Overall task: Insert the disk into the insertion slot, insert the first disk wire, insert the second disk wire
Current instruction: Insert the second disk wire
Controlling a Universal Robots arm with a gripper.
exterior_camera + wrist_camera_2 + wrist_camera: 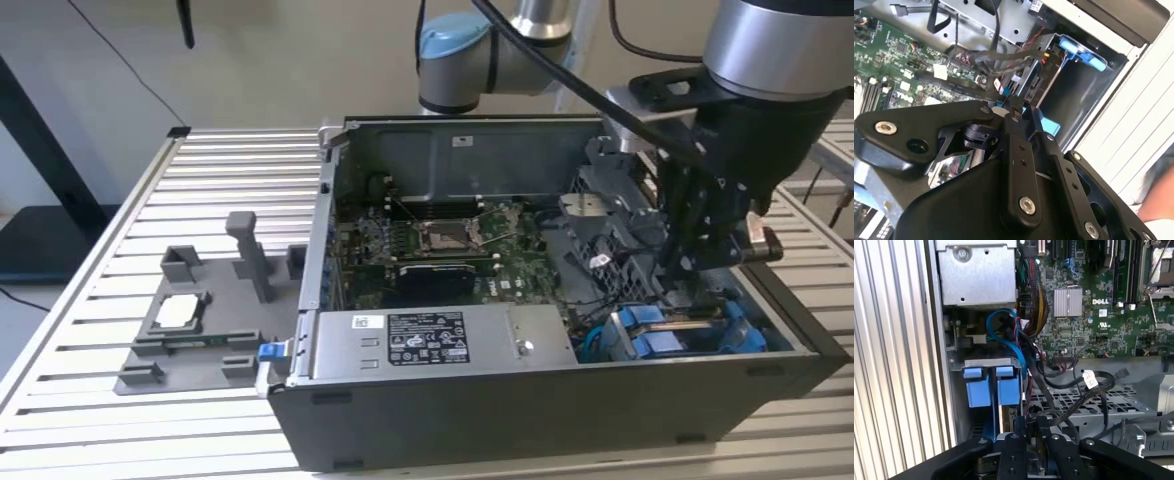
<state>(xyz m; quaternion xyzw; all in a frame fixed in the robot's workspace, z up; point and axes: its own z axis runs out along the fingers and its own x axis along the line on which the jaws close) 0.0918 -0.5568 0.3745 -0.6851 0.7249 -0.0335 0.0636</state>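
The open dark grey computer case (561, 400) lay on the slatted metal bench (160, 420). The black two-fingered claw (694, 265) was lowered inside, at about 3 o'clock in the exterior view. Whether its fingers were spread or pinching, I could not tell. The blue-framed silver disk (991, 385) sat in the dark grey metal drive cage (1079, 95), just beside the claw, blue tabs showing. Black cables (1084, 382) trailed beside it over the green motherboard (441, 245).
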